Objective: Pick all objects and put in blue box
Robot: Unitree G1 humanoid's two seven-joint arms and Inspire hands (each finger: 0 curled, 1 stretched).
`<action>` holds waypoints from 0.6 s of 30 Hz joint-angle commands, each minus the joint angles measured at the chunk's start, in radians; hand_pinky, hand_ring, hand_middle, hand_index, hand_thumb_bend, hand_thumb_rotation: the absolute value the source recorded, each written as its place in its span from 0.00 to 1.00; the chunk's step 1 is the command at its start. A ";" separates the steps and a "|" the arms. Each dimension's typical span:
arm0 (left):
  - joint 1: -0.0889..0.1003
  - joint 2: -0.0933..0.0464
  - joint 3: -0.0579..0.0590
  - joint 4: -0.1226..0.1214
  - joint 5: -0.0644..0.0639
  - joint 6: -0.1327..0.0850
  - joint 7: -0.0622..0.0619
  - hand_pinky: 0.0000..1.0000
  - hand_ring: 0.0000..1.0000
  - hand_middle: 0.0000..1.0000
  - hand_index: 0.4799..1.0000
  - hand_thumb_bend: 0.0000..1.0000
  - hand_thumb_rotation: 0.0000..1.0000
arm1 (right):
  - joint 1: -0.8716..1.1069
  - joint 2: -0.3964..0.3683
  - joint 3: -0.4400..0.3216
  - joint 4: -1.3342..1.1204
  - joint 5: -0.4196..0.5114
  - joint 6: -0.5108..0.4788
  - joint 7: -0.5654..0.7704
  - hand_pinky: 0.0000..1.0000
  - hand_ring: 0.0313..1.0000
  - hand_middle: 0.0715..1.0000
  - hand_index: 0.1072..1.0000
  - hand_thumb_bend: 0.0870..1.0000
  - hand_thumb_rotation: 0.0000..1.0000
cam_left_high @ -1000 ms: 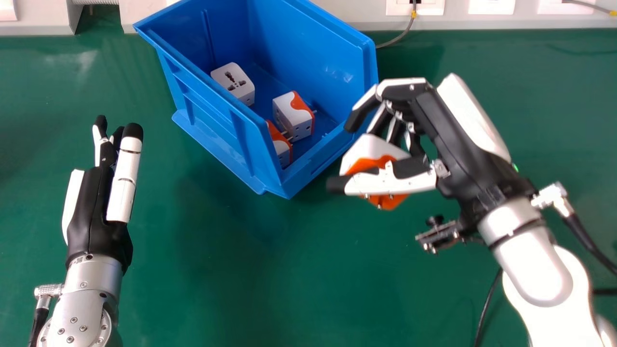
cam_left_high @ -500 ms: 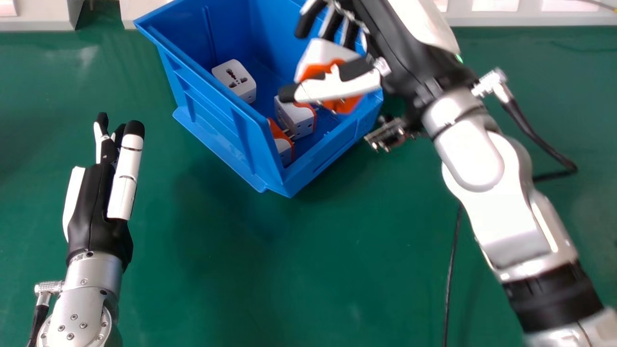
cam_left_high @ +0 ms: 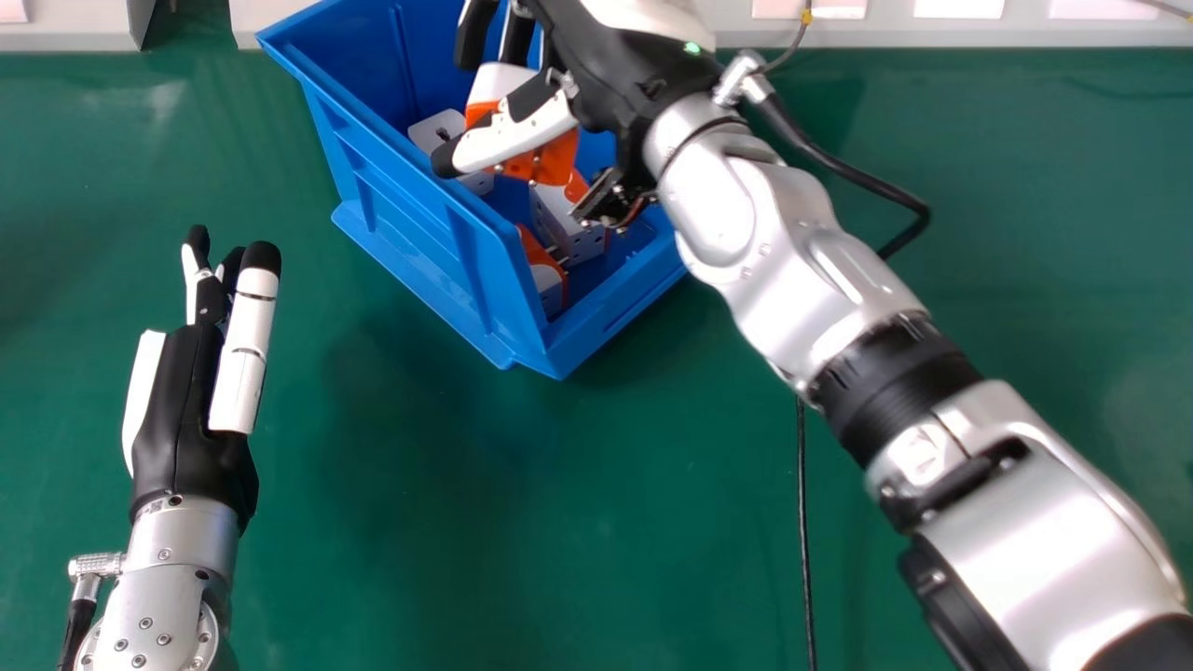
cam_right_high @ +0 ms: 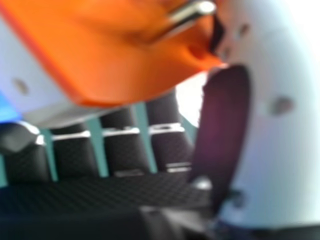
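1. Head view: an open blue box (cam_left_high: 391,200) of smooth, slightly glossy plastic, with ribbed, sloping outer walls, sits on a flat green table (cam_left_high: 419,513).
2. Head view: three adapters are already inside, so most of the visible work looks done. The left adapter (cam_left_high: 433,126) is a partly hidden white block; the middle adapter (cam_left_high: 569,228) and near adapter (cam_left_high: 548,284) are boxy, hard plastic, white with orange parts.
3. Head view: a fourth, the held adapter (cam_left_high: 557,158), white and orange, is over the box, pinched between the thumb and fingers of the right hand (cam_left_high: 610,70). Its release appears to be the step left; whether more objects wait beyond the view cannot be told.
4. Head view: the left hand (cam_left_high: 186,401), black and white on a silver forearm, is idle at the left, fingers extended.
5. Right hand view: the held adapter is close up, its orange face smooth with a rounded edge, a shiny metal pin (cam_right_high: 192,15) jutting out. The thumb (cam_right_high: 285,140) is smooth and pale; the dark fingers (cam_right_high: 122,150) have textured pads.
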 commanded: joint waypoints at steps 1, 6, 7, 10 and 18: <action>0.005 0.003 0.000 -0.025 0.003 -0.027 0.001 1.00 1.00 1.00 0.99 0.51 0.93 | -0.094 0.026 -0.001 0.051 0.010 0.012 -0.015 0.04 0.06 0.10 0.41 0.45 0.15; 0.014 0.005 0.003 -0.034 0.002 -0.030 -0.001 1.00 1.00 1.00 1.00 0.51 0.94 | -0.159 0.068 0.006 0.176 0.012 0.046 -0.035 0.05 0.07 0.12 0.41 0.44 0.15; 0.019 0.004 0.002 -0.042 0.002 -0.028 -0.001 1.00 1.00 1.00 1.00 0.51 0.94 | -0.165 0.072 0.008 0.192 0.013 0.049 -0.040 0.05 0.07 0.12 0.41 0.44 0.15; 0.025 0.006 0.003 -0.045 0.000 -0.028 -0.005 1.00 1.00 1.00 1.00 0.51 0.94 | -0.175 0.081 0.010 0.234 0.018 0.062 -0.059 0.07 0.09 0.14 0.41 0.44 0.15; 0.037 0.007 0.011 -0.053 -0.009 -0.017 -0.017 1.00 1.00 1.00 0.99 0.51 0.96 | -0.169 0.086 -0.012 0.263 0.059 0.078 -0.097 0.10 0.12 0.18 0.41 0.44 0.15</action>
